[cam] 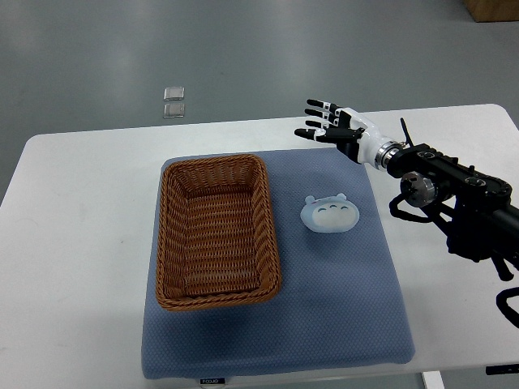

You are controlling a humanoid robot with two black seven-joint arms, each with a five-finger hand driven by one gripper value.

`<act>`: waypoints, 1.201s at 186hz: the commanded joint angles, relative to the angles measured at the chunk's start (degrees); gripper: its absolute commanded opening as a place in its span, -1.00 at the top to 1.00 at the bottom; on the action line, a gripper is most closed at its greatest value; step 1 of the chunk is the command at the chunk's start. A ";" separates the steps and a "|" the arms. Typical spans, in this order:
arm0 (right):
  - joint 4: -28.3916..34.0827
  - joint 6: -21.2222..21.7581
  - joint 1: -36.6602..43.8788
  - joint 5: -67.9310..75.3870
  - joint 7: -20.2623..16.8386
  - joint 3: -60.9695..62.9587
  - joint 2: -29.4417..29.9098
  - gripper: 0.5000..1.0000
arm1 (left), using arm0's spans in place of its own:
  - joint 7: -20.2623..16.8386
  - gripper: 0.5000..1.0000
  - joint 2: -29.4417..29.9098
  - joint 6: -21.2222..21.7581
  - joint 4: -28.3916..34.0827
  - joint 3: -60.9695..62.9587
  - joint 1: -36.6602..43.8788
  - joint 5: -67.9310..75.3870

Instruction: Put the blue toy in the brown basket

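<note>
Toy: the blue toy [325, 214] lay just right of the brown basket [216, 232], long axis crosswise.
Right hand [334, 126]: hovered beyond the toy, fingers spread, empty.
Left hand: unseen.

A white tabletop [73, 243] with round corners fills most of the view. A soft blue mat [324, 324] lies on the tabletop, near its middle. Behind the tabletop is a smooth gray floor [243, 49] with a dull shine from the light. Two small clear squares [173, 102] sit on the floor, just behind the tabletop. A brown box [493, 9] peeks in at the far corner.
</note>
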 commanded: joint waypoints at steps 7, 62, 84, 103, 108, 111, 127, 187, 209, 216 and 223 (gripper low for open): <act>2.98 0.20 -0.04 -12.27 4.59 -0.91 -1.36 -0.65 | 0.01 -1.00 0.00 0.12 0.00 0.12 -0.02 0.00; 10.80 4.86 2.25 -24.76 8.10 -10.14 -10.85 -0.66 | 0.01 -1.00 0.00 0.12 0.00 0.12 -0.02 0.00; 13.09 5.03 3.04 -31.26 10.30 -14.18 -14.02 -0.66 | 0.01 -1.00 0.00 0.12 0.00 0.12 -0.02 0.00; 15.20 5.03 3.04 -35.92 13.29 -16.56 -16.13 -0.66 | 0.01 -1.00 0.00 0.12 -0.09 0.12 -0.02 0.00; 15.99 5.03 3.04 -36.89 14.43 -17.08 -16.92 -0.66 | 0.01 -1.00 0.00 0.12 -0.09 0.12 -0.02 0.00; 16.25 5.03 3.04 -37.15 14.70 -17.26 -17.27 -0.66 | 0.01 -1.00 0.00 0.12 -0.09 0.12 -0.02 0.00; 17.84 5.03 3.04 -39.53 17.33 -18.84 -19.29 -0.66 | 0.01 -1.00 0.00 0.12 -0.09 0.12 -0.02 0.00; 19.77 4.42 2.43 -46.47 19.00 -21.48 -21.23 -0.66 | 0.01 -1.00 0.00 0.12 -0.09 0.12 -0.02 0.00; 19.51 0.29 1.72 -46.65 18.48 -21.57 -20.61 -0.65 | 0.01 -1.00 0.00 0.12 -0.09 0.12 -0.02 0.00; 19.42 -0.50 1.72 -46.65 18.39 -21.57 -20.53 -0.65 | 0.01 -1.00 0.00 0.12 -0.09 0.12 -0.02 0.00; 19.33 -1.30 1.55 -46.73 18.39 -21.57 -20.44 -0.65 | 0.01 -1.00 0.00 0.12 -0.09 0.12 -0.02 0.00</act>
